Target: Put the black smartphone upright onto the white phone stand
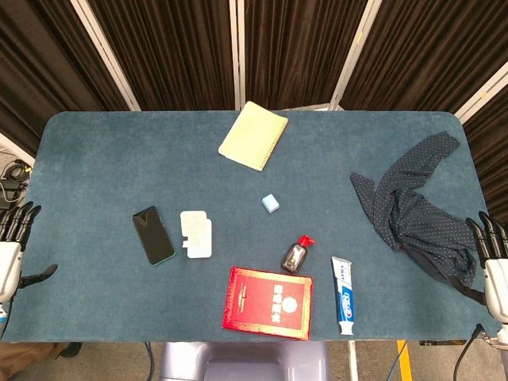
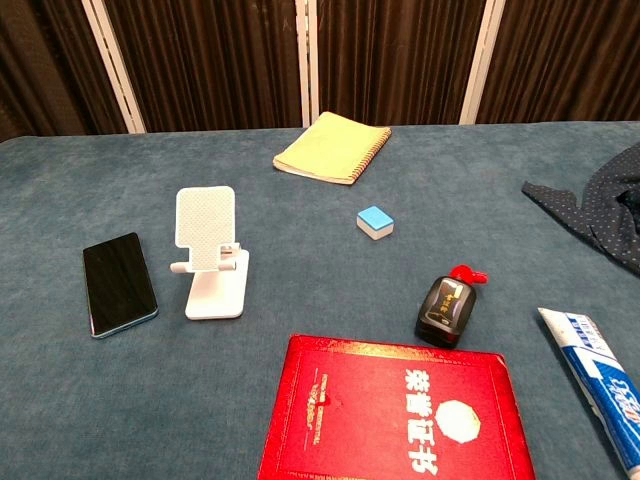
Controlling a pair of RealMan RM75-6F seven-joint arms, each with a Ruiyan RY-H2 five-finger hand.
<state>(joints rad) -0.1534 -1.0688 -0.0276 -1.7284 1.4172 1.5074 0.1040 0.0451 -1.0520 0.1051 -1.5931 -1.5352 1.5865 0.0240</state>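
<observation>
The black smartphone [image 1: 153, 235] [image 2: 119, 284] lies flat, screen up, on the blue tablecloth, just left of the white phone stand [image 1: 196, 234] [image 2: 210, 252]. The stand is upright with nothing on it. My left hand [image 1: 11, 242] hangs off the table's left edge with its fingers apart and nothing in them. At the far right edge, my right hand [image 1: 495, 258] is likewise spread and holds nothing. Neither hand shows in the chest view.
A red booklet [image 1: 268, 302] lies at the front centre, with a small black ink bottle [image 1: 295, 255] and a toothpaste tube [image 1: 343, 294] beside it. A blue eraser [image 1: 271, 203] sits mid-table, a yellow notebook [image 1: 254, 135] at the back, a dark dotted cloth [image 1: 417, 205] on the right.
</observation>
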